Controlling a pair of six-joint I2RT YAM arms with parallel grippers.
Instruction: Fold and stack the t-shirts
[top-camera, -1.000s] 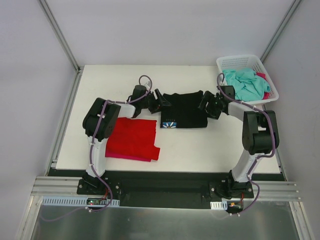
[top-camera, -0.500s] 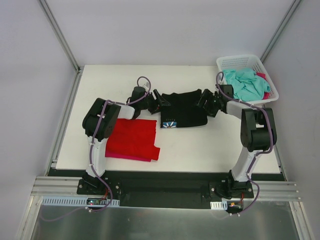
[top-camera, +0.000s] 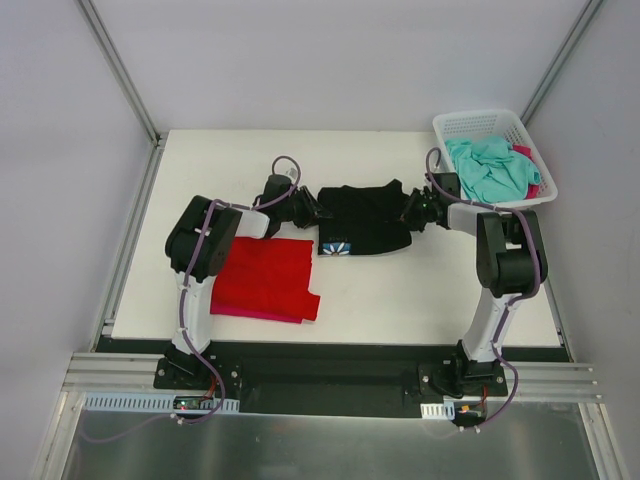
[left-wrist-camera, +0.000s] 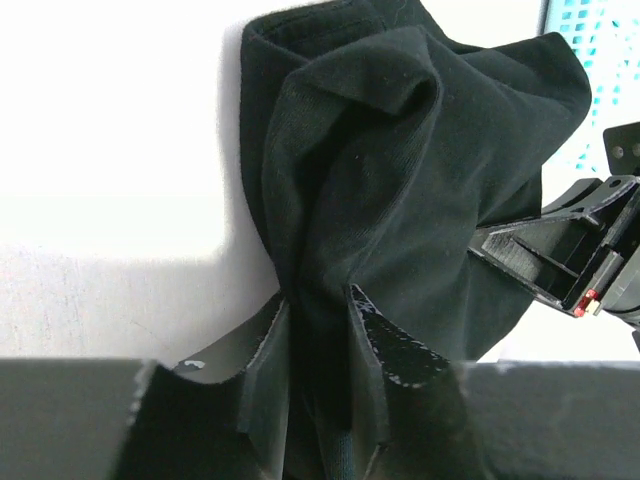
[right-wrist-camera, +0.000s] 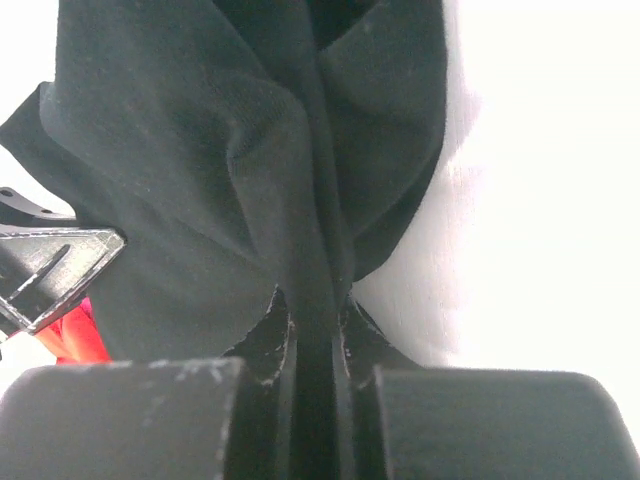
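A black t-shirt (top-camera: 365, 218) lies folded at the table's middle, its daisy print on blue (top-camera: 336, 249) showing at the near left corner. My left gripper (top-camera: 312, 208) is closing on the middle of the shirt's left side; black cloth (left-wrist-camera: 390, 170) bunches between its fingers (left-wrist-camera: 268, 365). At the middle of the shirt's right side, the right gripper (top-camera: 410, 212) pinches black cloth (right-wrist-camera: 240, 160) tightly. A folded red t-shirt (top-camera: 265, 275) lies left of the black one, with a pink edge (top-camera: 250, 316) beneath it. Teal (top-camera: 490, 168) and pink-red (top-camera: 528, 160) tees sit in the basket.
The white mesh basket (top-camera: 480, 124) stands at the table's far right corner, close to the right arm's elbow. Grey walls and metal frame posts enclose the table on three sides.
Both grippers have closed in on the middle of the black t-shirt's sides, left and right. The shirt's middle is now bunched slightly between them.
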